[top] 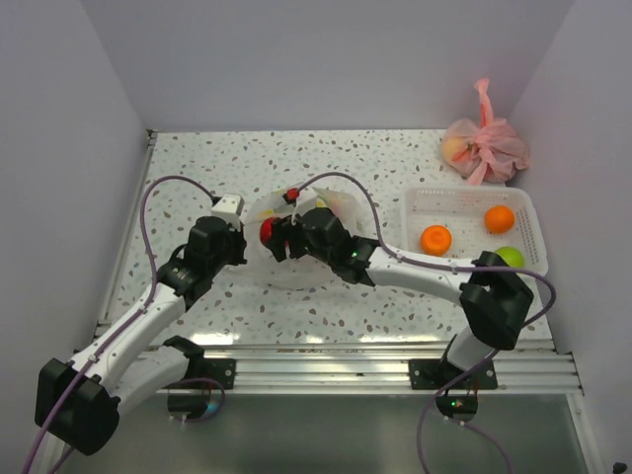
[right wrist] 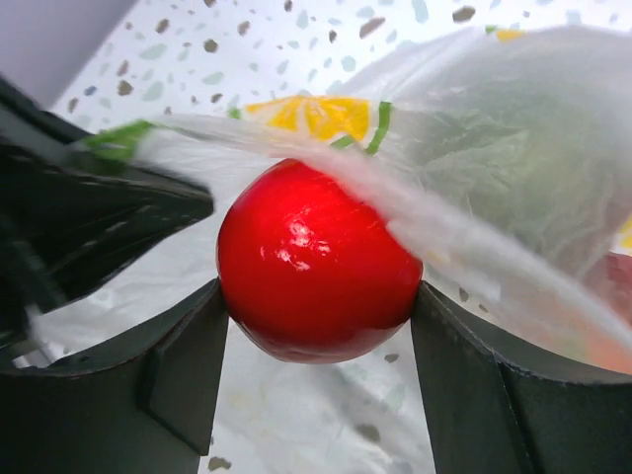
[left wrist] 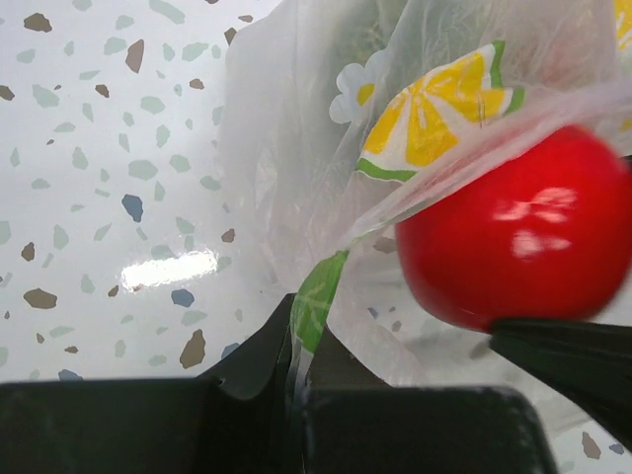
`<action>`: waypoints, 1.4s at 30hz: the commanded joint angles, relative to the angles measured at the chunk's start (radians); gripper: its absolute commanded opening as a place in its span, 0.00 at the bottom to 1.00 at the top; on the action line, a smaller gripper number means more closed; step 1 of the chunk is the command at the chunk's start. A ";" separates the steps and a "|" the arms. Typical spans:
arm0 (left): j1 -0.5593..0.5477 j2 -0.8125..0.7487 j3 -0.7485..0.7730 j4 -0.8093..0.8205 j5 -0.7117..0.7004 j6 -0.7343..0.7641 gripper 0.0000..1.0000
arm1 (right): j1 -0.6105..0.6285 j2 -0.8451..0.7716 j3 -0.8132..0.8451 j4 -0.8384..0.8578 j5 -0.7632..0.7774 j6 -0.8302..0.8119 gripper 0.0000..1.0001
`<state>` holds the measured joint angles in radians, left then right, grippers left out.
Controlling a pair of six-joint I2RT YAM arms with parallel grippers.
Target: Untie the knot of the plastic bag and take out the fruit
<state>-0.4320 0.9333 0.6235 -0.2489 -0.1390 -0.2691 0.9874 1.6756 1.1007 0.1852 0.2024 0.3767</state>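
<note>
The clear plastic bag with lemon and flower prints lies open mid-table; its knot is not visible. My left gripper is shut on the bag's edge, holding it up. My right gripper is shut on a shiny red fruit at the bag's mouth, also seen in the top view and the left wrist view. More fruit shows inside the bag, one red and a dull green one. Two oranges and a green fruit lie in the white basket.
A pink plastic bag with fruit, knotted, sits at the back right corner. The white basket stands at the right. Grey walls close in the left, back and right sides. A metal rail runs along the near edge.
</note>
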 commanded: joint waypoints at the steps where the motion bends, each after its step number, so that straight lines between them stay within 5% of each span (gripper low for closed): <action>1: 0.007 0.001 0.002 0.023 -0.020 0.007 0.00 | -0.001 -0.131 0.014 -0.084 -0.063 -0.061 0.22; 13: 0.007 0.006 0.002 0.023 -0.007 0.007 0.00 | -0.053 -0.388 0.145 -0.297 0.133 -0.182 0.21; 20: 0.007 0.004 0.002 0.026 -0.001 0.008 0.00 | -0.344 -0.481 0.015 -0.452 0.315 -0.081 0.21; 31: 0.007 0.007 0.002 0.031 0.010 0.008 0.00 | -0.812 -0.453 -0.134 -0.641 0.240 0.059 0.29; 34: 0.007 0.007 0.004 0.031 0.012 0.010 0.00 | -0.858 -0.416 -0.153 -0.653 0.224 0.073 0.38; 35: 0.007 0.010 0.004 0.031 0.013 0.008 0.00 | -0.874 -0.409 -0.156 -0.658 0.227 0.079 0.51; 42: 0.007 0.009 0.002 0.031 0.018 0.010 0.00 | -0.888 -0.410 -0.144 -0.687 0.220 0.079 0.96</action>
<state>-0.4320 0.9405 0.6235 -0.2493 -0.1333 -0.2691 0.1028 1.2888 0.9401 -0.4877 0.4438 0.4393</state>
